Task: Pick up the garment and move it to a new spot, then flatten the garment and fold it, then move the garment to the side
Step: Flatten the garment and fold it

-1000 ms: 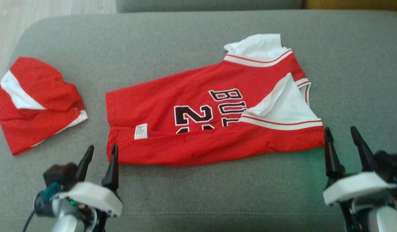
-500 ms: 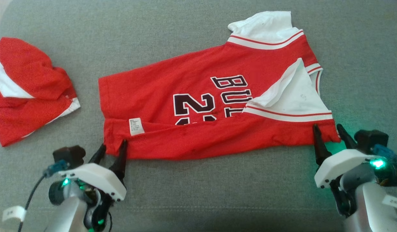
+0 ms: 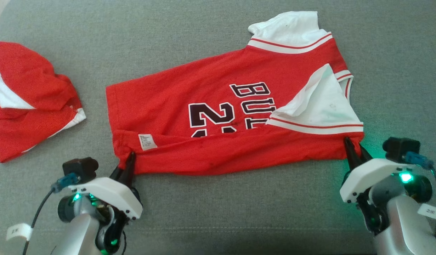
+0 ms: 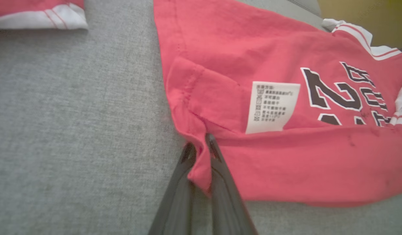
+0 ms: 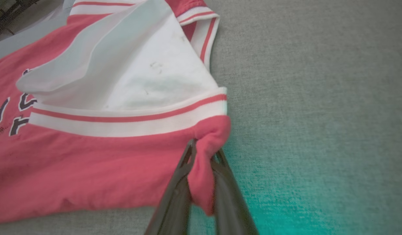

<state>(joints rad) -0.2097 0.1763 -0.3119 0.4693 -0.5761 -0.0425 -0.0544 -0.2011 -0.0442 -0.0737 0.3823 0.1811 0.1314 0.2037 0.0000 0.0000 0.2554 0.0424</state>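
Observation:
The garment [image 3: 218, 117] is a red jersey with white trim and dark lettering, lying partly folded lengthwise on a grey cushion, its near edge turned up over the front. My left gripper [image 3: 127, 161] is shut on the jersey's near left corner [image 4: 197, 163], just below a white care label [image 4: 271, 107]. At the near right corner [image 5: 207, 153], by the white striped armhole trim [image 5: 129, 120], my right gripper [image 3: 352, 148] is shut on the red cloth.
A second red and white garment [image 3: 30, 102] lies crumpled at the left of the grey cushion [image 3: 218, 212]. Bare cushion stretches in front of the jersey and to its right. Green light from my right wrist tints the fabric there.
Both grippers came down to the jersey's near corners and closed on them; earlier they stood open, higher up. The head camera tilted closer, shifting the whole picture.

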